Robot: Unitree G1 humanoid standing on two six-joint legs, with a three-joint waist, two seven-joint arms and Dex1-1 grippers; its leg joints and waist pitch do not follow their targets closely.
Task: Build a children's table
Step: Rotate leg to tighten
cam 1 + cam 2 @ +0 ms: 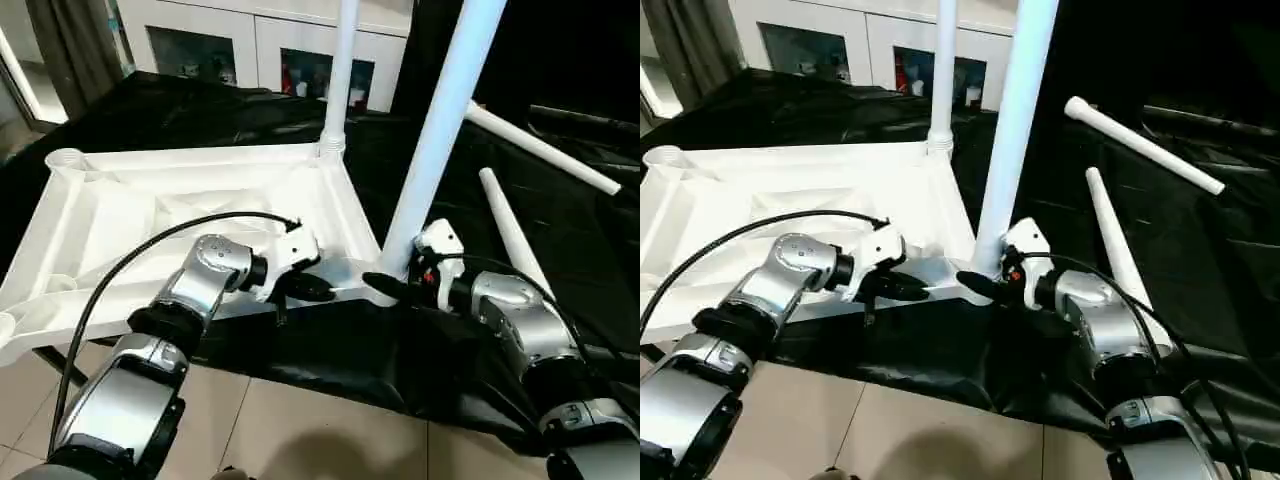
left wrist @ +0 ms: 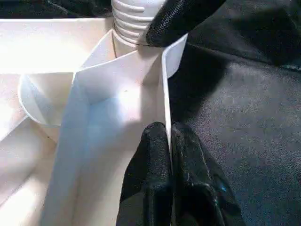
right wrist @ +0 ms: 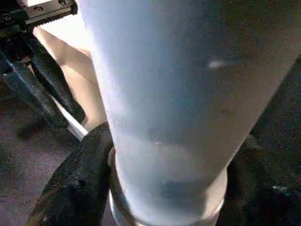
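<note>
Our left hand (image 1: 300, 286) pinches tabletop (image 1: 120, 215) rim; right hand (image 1: 385, 287) straddles upright leg (image 1: 435, 135) at near corner socket. Risk: leg cross-threads, tips; rim slips, tabletop shifts.

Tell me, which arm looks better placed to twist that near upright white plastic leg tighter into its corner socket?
The right. The right gripper has its black fingers on either side of the near upright white plastic leg at its base. The left gripper is pinching the raised rim of the white plastic tabletop, steadying it.
</note>
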